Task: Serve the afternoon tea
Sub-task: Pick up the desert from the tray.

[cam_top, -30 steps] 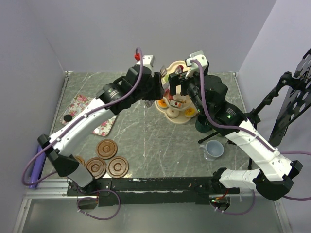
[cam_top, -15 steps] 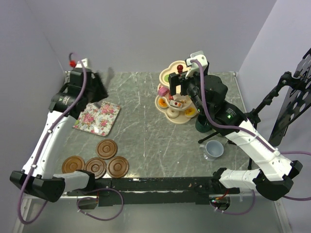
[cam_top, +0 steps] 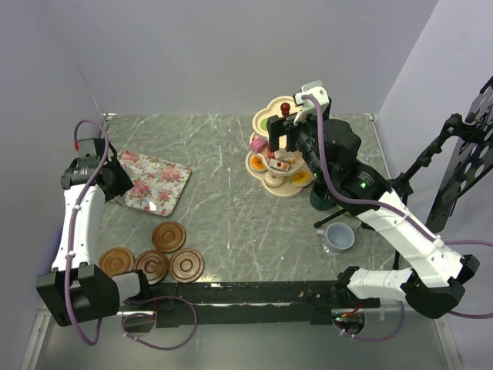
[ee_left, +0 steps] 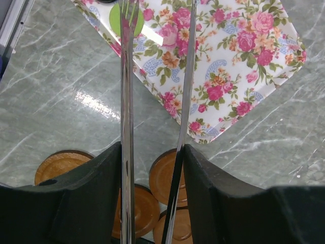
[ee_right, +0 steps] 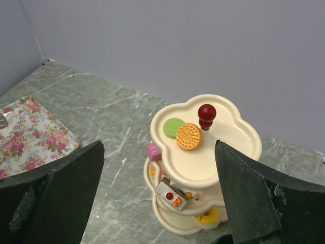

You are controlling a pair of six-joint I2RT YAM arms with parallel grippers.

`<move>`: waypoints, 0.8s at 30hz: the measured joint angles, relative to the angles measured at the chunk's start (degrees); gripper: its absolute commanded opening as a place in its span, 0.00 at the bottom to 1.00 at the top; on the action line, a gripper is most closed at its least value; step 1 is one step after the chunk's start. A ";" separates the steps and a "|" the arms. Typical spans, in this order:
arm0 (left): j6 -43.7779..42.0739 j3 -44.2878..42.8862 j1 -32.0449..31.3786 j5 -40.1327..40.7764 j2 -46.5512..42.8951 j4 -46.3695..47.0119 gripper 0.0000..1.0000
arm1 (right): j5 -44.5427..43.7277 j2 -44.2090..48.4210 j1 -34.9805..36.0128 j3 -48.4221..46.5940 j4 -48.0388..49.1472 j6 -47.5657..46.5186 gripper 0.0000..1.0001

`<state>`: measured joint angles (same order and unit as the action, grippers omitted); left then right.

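No text, label or number is legible.

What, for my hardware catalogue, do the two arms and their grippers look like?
Both the left arm and right arm have white shells on the long links and black joints and bases. A purple cable loops along each. A small green light glows on the right arm's joint. The left gripper and right gripper have chunky matte black fingers.

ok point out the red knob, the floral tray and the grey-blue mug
red knob (ee_right: 206, 113): right wrist view, on its round top
floral tray (cam_top: 156, 183): top external view, bare middle
grey-blue mug (cam_top: 339, 236): top external view, inside of the cup
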<state>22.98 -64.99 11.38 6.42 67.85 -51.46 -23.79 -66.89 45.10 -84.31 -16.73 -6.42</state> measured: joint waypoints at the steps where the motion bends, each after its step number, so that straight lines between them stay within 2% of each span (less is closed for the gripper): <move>1: -0.15 0.07 0.66 -0.33 0.04 0.11 0.53 | 0.11 0.00 0.00 0.00 0.02 0.00 0.95; 14: -2.36 0.00 7.08 -0.74 4.39 0.68 0.54 | 0.44 0.15 -0.04 0.81 1.86 -1.20 0.96; 24: -3.15 -1.70 8.46 0.57 7.26 0.96 0.52 | 0.26 0.70 -0.94 2.38 3.56 -2.54 0.96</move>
<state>19.84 -66.70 19.84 6.98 75.11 -50.50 -23.53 -66.19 44.16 -81.93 -13.17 -8.95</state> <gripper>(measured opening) 0.528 0.954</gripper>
